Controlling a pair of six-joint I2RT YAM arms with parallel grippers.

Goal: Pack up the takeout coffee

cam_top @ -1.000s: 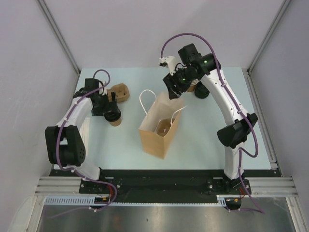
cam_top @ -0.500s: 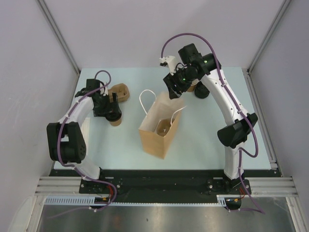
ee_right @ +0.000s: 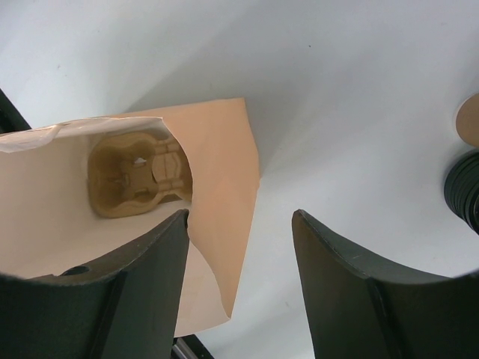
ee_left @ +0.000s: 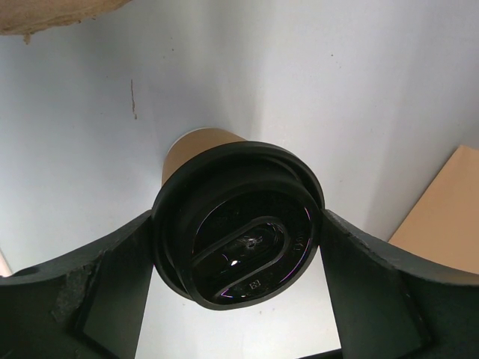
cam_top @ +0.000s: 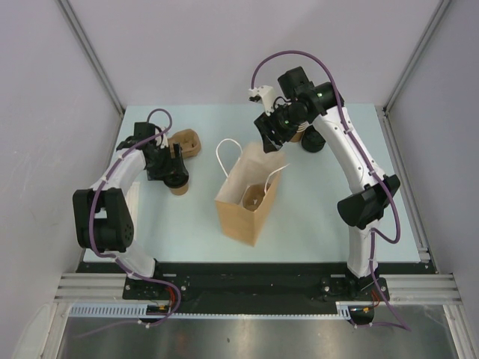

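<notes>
Left gripper (ee_left: 238, 224) is clamping the takeout coffee (ee_left: 239, 250) by its black lid. Right gripper (ee_right: 239, 217) is hovering, jaws apart, over the paper bag (ee_right: 224, 172) rim.

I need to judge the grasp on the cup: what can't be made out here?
Left wrist: the takeout coffee shows mostly lid, its paper side nearly hidden; jaw contact unclear.
Top: the left gripper covers part of that cup's lid.
Right wrist: a black stack is cut off by the right edge; a jaw hides part of the paper bag mouth.
</notes>
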